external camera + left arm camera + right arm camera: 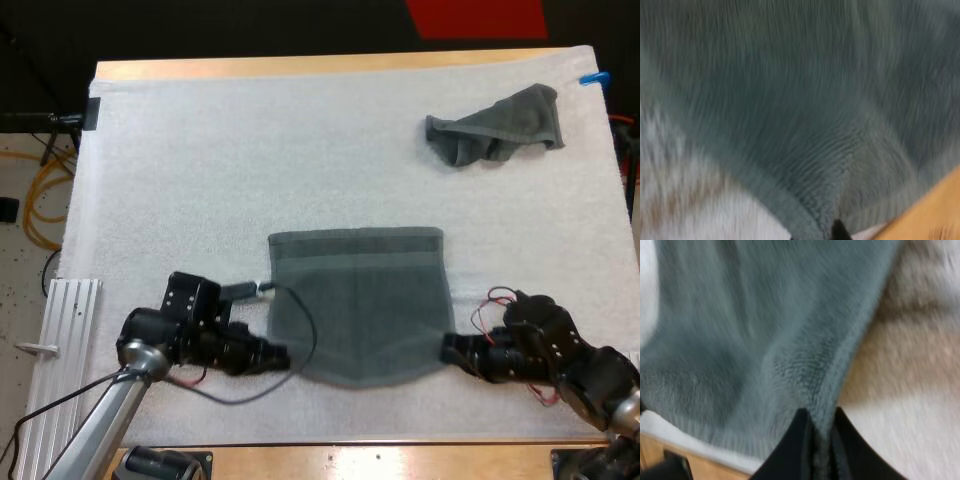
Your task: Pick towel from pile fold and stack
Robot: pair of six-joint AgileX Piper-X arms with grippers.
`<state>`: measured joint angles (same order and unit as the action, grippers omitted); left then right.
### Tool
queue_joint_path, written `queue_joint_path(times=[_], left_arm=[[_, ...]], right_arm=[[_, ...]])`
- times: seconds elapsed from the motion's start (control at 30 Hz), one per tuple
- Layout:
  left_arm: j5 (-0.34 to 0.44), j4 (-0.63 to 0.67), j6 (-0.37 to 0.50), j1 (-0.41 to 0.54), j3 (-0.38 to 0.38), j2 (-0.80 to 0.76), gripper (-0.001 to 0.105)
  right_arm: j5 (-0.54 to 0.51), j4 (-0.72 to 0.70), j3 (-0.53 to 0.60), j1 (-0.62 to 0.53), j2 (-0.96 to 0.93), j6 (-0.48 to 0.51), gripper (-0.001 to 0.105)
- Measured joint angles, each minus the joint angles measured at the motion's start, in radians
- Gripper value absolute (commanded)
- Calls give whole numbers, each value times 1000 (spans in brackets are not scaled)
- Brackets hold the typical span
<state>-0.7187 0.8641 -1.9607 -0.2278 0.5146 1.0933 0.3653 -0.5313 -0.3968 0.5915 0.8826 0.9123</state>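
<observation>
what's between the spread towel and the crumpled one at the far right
Only bare white mat between the spread towel and the crumpled towel, as the high view shows.

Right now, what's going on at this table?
Two robot arms are handling a towel spread out on the white mat. The left gripper pinches its near left corner and the right gripper pinches its near right corner, lifted off the mat, as a fold is under way. A crumpled towel lies at the mat's far right, untouched.
</observation>
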Motion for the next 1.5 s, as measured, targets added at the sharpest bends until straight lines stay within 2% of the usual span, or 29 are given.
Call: queue_joint_path(times=[0.13, 0.3, 0.47, 0.53, 0.83, 1.03, 1.33, 1.5], left_arm=[[0, -196, -129, 0, 0, 71, 0], [-14, -454, -254, 0, 0, 171, 0], [-10, -647, -310, 0, 0, 247, 0], [17, -699, -330, 0, 0, 269, 0], [146, -816, -335, 0, 0, 294, 0], [221, -882, -335, 0, 0, 298, 0], [236, -922, -335, 0, 0, 398, 0], [229, -978, -335, 0, 0, 411, 0]], right_arm=[[-12, 142, 0, -28, 92, -49, 0], [-14, 331, 0, -116, 221, -107, 0], [22, 486, 0, -196, 338, -128, 0], [43, 537, 0, -214, 385, -130, 0], [31, 734, -1, -223, 501, -178, 0], [-19, 753, -43, -223, 543, -180, 0], [-39, 759, -146, -223, 636, -180, 0], [-54, 775, -157, -224, 646, -180, 0]])
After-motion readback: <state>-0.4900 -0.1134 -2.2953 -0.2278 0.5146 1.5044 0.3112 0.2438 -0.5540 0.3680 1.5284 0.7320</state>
